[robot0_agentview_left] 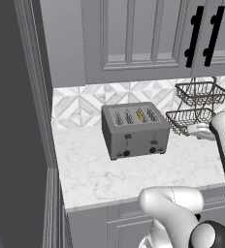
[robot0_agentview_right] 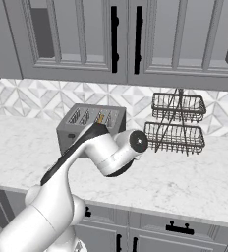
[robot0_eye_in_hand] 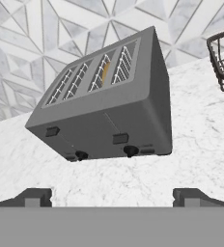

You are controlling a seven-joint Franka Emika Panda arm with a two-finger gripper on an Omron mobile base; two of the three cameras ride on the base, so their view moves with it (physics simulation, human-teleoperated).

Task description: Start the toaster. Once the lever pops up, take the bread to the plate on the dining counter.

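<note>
The grey four-slot toaster (robot0_agentview_left: 135, 130) stands on the white marble worktop against the tiled wall. My arm partly covers the toaster (robot0_agentview_right: 86, 125) in the right base view. The bread (robot0_agentview_left: 140, 115) sits down in one slot, a tan sliver (robot0_eye_in_hand: 105, 72) in the hand view, third slot from the left. Both dark levers (robot0_eye_in_hand: 119, 139) are on the toaster's front face above the black knobs (robot0_eye_in_hand: 130, 151). My gripper (robot0_eye_in_hand: 112, 198) is open and empty, hanging back from the toaster's front with bare worktop between them. The plate and the dining counter are out of view.
A two-tier black wire basket (robot0_agentview_left: 197, 105) stands on the worktop right of the toaster, close to my forearm. Grey wall cabinets (robot0_agentview_right: 121, 39) hang above. A tall dark panel (robot0_agentview_left: 17, 121) closes off the worktop's left end. The worktop's front edge (robot0_agentview_left: 134, 198) runs in front.
</note>
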